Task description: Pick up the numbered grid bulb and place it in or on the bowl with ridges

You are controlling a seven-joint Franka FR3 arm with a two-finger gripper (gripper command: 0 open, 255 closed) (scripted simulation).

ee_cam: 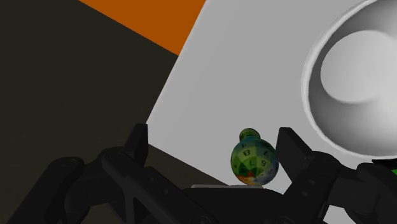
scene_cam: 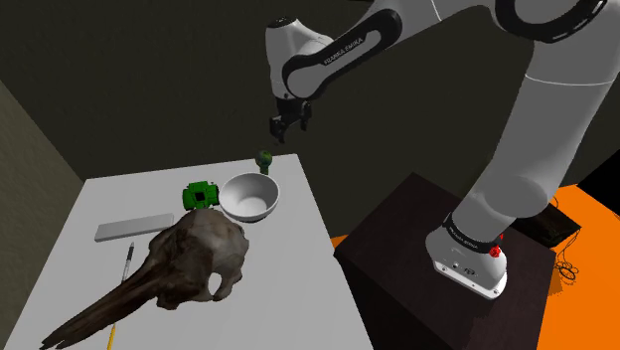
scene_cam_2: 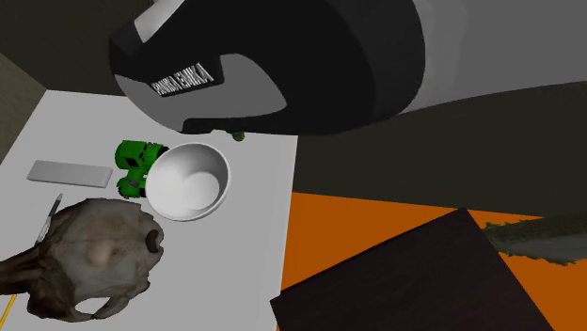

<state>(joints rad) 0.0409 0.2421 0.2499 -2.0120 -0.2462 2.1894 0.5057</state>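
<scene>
The bulb [scene_cam: 264,158] is small and green, patterned with a coloured numbered grid, and stands near the far corner of the white table [scene_cam: 298,268]. In the wrist view the bulb [ee_cam: 254,162] shows between my spread fingers, close to the finger [ee_cam: 292,149] on the bowl's side and untouched. My gripper [scene_cam: 289,126] hangs open above and just beyond it; in the wrist view the gripper [ee_cam: 215,149] holds nothing. The white bowl [scene_cam: 248,196] sits upright just in front of the bulb. In the second exterior view a sliver of the bulb [scene_cam_2: 239,137] peeks from under the arm behind the bowl [scene_cam_2: 191,181].
A green toy [scene_cam: 201,194] touches the bowl's side. A large brown animal skull [scene_cam: 179,263] fills the table's near part, with a grey flat bar [scene_cam: 134,230] and a pencil [scene_cam: 124,288] beside it. The table edge [ee_cam: 175,83] runs close behind the bulb, dark wall beyond.
</scene>
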